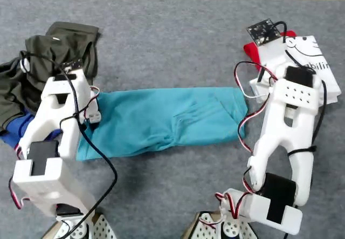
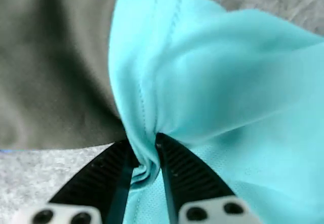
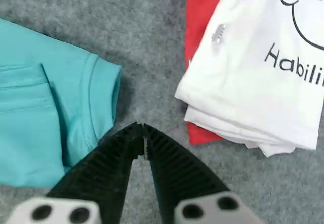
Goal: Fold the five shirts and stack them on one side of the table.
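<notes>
Grey felt table [image 1: 161,39], teal shirt [image 1: 167,120] tight in left gripper [image 2: 147,148] (right gripper [image 3: 143,133] clenched, empty)

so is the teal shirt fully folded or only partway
Partway: the teal shirt lies as a long strip across the table, not a compact bundle like the white shirt, and the left gripper pinches one end.
</notes>
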Robot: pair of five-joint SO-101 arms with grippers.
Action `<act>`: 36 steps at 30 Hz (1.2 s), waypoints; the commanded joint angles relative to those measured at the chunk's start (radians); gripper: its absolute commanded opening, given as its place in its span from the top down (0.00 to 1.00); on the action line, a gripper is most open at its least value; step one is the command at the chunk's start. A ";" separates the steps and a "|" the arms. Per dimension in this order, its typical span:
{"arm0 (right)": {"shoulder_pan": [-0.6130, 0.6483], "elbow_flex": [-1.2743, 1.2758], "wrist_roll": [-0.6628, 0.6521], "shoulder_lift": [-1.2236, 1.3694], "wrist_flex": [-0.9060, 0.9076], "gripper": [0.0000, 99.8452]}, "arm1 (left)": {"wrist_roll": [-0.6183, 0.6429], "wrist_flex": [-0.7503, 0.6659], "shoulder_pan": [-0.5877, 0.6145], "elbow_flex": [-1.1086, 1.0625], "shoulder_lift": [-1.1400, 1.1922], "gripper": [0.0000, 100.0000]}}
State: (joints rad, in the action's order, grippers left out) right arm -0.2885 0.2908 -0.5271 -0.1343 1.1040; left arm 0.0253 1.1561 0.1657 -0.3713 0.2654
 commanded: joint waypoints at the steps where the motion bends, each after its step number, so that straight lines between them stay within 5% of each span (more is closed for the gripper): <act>1: -0.045 -0.051 0.011 -0.008 0.002 0.99 | 0.009 0.044 -0.002 0.091 0.045 0.98; 8: -0.163 0.028 0.189 -0.007 -0.130 0.99 | 0.003 0.284 -0.003 0.364 0.044 0.98; 17: -0.297 0.259 0.201 -0.008 -0.242 0.99 | 0.009 0.577 -0.130 0.756 0.053 0.98; 24: -0.504 0.274 0.284 0.002 -0.249 0.99 | 0.051 0.589 -0.373 0.833 0.054 0.98; 32: -0.607 0.461 0.285 -0.007 -0.548 0.99 | 0.054 0.523 -0.617 0.985 0.056 0.98; 36: -0.604 0.469 0.285 -0.002 -0.551 0.99 | 0.078 0.410 -0.707 1.000 0.082 0.98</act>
State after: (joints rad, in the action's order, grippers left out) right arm -0.8777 0.7572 -0.2493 -0.1297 0.5823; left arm 0.0713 1.6349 -0.4803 0.5769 0.3437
